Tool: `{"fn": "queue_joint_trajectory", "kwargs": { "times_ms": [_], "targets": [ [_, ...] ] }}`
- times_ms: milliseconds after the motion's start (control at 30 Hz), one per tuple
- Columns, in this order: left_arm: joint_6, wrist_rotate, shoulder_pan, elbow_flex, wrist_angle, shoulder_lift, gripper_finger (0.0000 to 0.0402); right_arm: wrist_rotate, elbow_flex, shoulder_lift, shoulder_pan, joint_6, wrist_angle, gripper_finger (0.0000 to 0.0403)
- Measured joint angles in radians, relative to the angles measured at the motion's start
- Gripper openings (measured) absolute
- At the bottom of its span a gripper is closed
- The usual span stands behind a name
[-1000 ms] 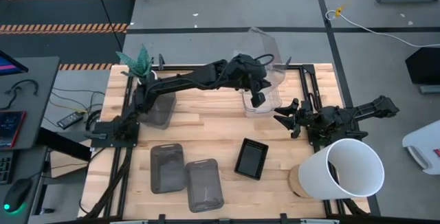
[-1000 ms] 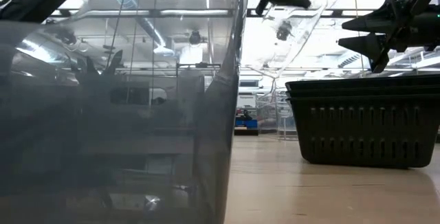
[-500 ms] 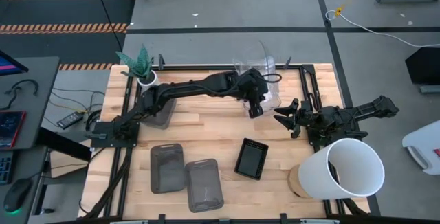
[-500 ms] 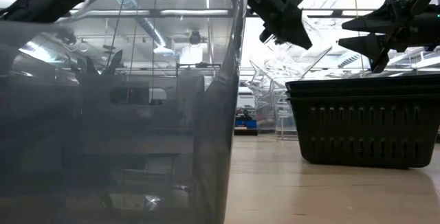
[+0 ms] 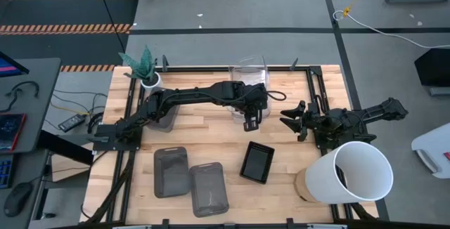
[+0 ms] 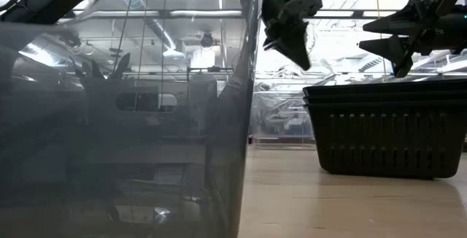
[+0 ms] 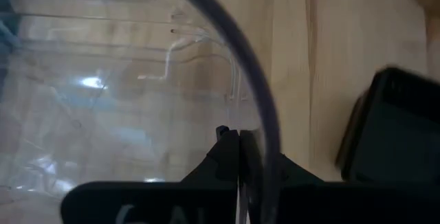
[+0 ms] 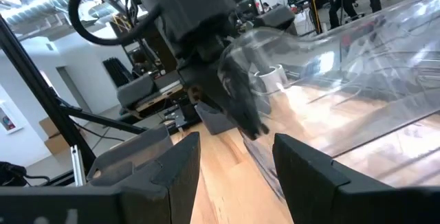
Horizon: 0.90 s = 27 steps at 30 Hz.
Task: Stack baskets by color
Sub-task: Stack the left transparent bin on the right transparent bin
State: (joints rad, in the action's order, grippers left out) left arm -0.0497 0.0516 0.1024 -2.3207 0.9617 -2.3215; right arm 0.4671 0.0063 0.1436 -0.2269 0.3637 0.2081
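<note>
A clear basket [image 5: 249,81] sits at the table's far middle, with my left gripper [image 5: 250,121] shut on its near rim. In the left wrist view the rim curves past the shut fingers [image 7: 227,157]. My right gripper [image 5: 287,119] waits open just to the right, level and holding nothing. Two grey baskets [image 5: 171,171] [image 5: 209,188] lie at the near left. A third grey basket [image 5: 163,114] lies under my left arm. A black basket [image 5: 257,162] rests near the middle. My left gripper pinches the clear basket's rim [image 7: 265,124] at its near end, between the two fingers. The fingers slant down onto it from the table's left. The basket stretches away toward the far edge; whether its far end rests on the table I cannot tell.
A large white bucket [image 5: 355,173] lies at the near right beside my right arm. A small potted plant [image 5: 144,64] stands at the far left corner. In the low view a grey basket wall [image 6: 124,121] fills the left and the black basket [image 6: 387,128] stands at right.
My left gripper has come down and toward the table's left and near side, tipping further downward, still shut on the clear basket. The basket, which stood steeply tilted up over the far edge, has dropped toward level and shifted left with it.
</note>
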Motion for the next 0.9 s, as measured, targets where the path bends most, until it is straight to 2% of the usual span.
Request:
{"fn": "queue_joint_trajectory", "kwargs": {
  "times_ms": [367, 633, 733, 900],
  "targets": [
    [0.013, 0.004, -0.002, 0.000, 0.239, 0.001, 0.0007, 0.000, 0.000, 0.000, 0.000, 0.000, 0.000, 0.0188],
    [0.035, 0.031, -0.017, 0.001, 0.326, 0.001, 0.0010, 0.000, 0.000, 0.000, 0.000, 0.000, 0.000, 0.0188],
    [0.035, 0.041, -0.020, 0.001, 0.329, 0.000, 0.0036, 0.000, 0.000, 0.000, 0.000, 0.000, 0.000, 0.0188],
    [0.012, 0.139, -0.035, 0.002, 0.340, 0.013, 0.0113, 0.000, 0.000, 0.000, 0.000, 0.000, 0.000, 0.0188]
  ]
}}
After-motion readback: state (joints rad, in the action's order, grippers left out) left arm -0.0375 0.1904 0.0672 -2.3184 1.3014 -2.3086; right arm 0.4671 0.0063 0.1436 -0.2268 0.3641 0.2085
